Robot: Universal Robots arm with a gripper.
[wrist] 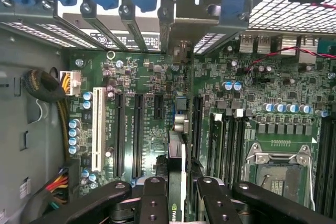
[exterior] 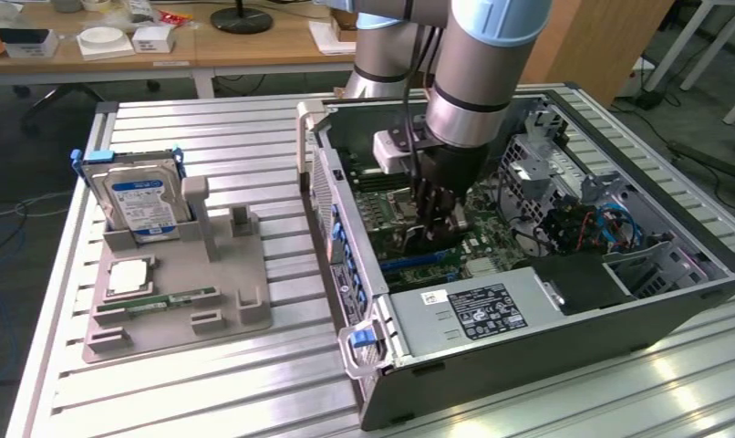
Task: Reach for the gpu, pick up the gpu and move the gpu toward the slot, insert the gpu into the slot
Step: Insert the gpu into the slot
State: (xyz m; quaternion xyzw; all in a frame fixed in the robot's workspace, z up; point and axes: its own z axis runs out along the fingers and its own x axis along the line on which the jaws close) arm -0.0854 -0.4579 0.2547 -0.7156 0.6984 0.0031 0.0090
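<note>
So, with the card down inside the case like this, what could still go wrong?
The black graphics card, gripped edge-on in the jaws, hangs over the green motherboard. A slight tilt could probably set it onto board parts beside the slot rather than into it. Its far end also sits near the metal rear slot covers and might catch there.

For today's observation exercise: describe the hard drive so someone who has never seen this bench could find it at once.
Start at the open computer case on the metal table, then look to the exterior view's left at the grey holder tray. The hard drive stands upright at the tray's far end. Its silver body and blue label set it apart from the flat square chip and narrow green memory stick lying nearer.
</note>
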